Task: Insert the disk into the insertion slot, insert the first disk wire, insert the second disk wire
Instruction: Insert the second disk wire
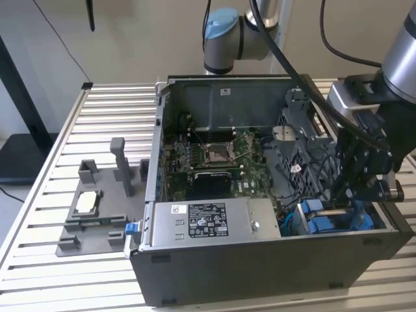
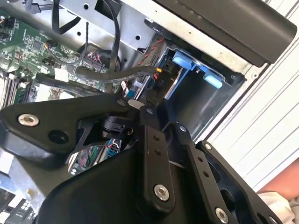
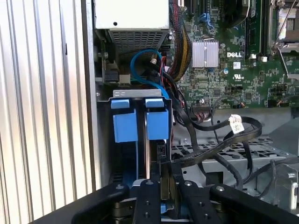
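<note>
**Jaws pinching the disk wire at the insertion slot**

Nearest in the first wrist view, my jaws are drawn close together on the black connector of the disk wire, whose flat cable trails away over the perforated metal. Just beyond, the disk, seen by its bright blue bracket, sits in the insertion slot, beside a second blue bracket. Farther on lie a looped blue cable, the silver power-supply box and the green motherboard. In the exterior view, the open case stands on the slatted table.
</note>
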You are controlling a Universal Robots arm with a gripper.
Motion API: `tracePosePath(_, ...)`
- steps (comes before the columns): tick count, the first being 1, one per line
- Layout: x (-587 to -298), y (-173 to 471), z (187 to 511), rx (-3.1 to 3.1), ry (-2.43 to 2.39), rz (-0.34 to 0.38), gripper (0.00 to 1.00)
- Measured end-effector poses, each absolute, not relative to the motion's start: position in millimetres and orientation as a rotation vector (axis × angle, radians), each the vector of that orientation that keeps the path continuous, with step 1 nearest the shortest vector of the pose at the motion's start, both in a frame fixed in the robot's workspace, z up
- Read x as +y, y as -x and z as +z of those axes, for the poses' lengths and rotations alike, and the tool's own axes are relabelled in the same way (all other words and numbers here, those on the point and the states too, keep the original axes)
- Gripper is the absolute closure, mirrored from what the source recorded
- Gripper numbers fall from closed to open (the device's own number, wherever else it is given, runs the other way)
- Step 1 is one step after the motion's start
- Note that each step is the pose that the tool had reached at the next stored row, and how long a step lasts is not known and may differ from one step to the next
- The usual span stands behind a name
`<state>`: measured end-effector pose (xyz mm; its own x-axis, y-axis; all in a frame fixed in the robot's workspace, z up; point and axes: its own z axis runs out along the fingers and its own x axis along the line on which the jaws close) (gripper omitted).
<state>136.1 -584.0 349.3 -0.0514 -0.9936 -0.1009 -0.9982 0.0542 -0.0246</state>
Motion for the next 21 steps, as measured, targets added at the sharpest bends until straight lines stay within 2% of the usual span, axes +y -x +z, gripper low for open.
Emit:
tracePosePath(8,-584.0,-129.8,373.5,2.209,2.095,0.088,0.76)
tracePosePath(16,-582.3,-112.5,381.6,2.203,2.089,0.1,0.76)
tracePosePath(21,-566.4,-105.3,382.4,2.202,2.088,0.1,0.76)
